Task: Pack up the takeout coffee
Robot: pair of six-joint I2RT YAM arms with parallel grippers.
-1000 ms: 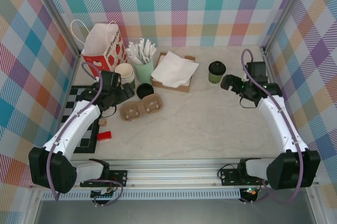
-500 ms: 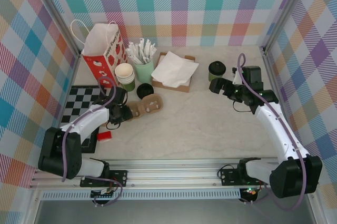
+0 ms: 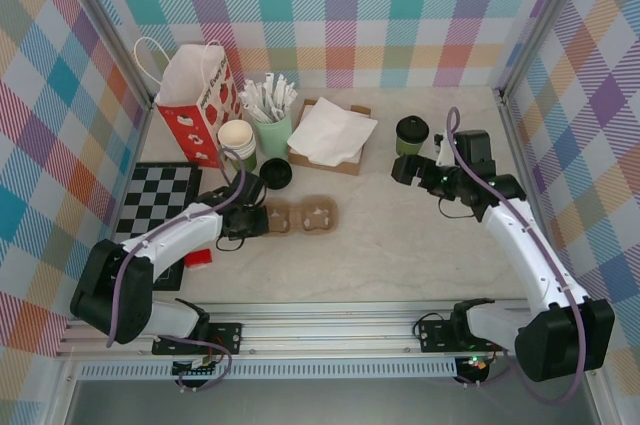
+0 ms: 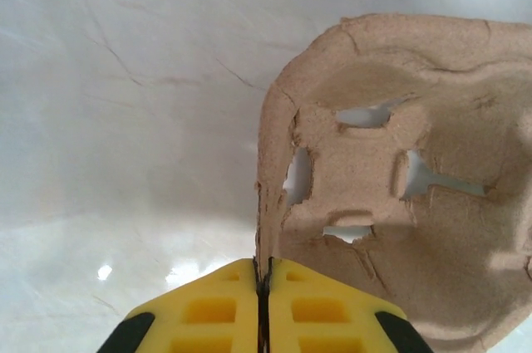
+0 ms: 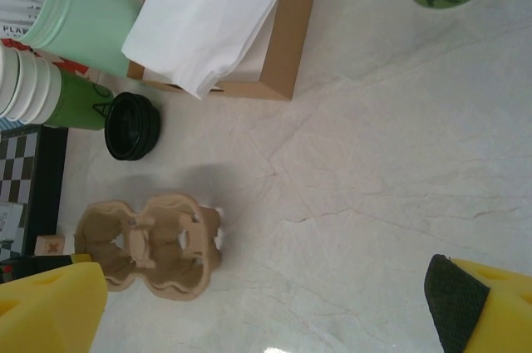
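I am looking at the marble table (image 3: 400, 245). The red paper bag (image 3: 195, 95) is standing at the back left, just as it was a second ago. The brown cup carrier (image 3: 305, 215) is lying flat near the middle, and it is sitting further to the right than it was then. My left gripper (image 4: 263, 274) is pinching the cup carrier's left rim. Its yellow fingers (image 4: 216, 303) are pressing tight together on the thin edge; a second ago they were spread wide. The takeout coffee (image 3: 411, 136) is standing upright at the back right, near the napkin box (image 3: 330, 133), in the same spot as before. My right gripper (image 3: 403, 171) is hanging just in front of the cup, not touching it. Its fingers are spread wide, and it is closer to the cup than before.
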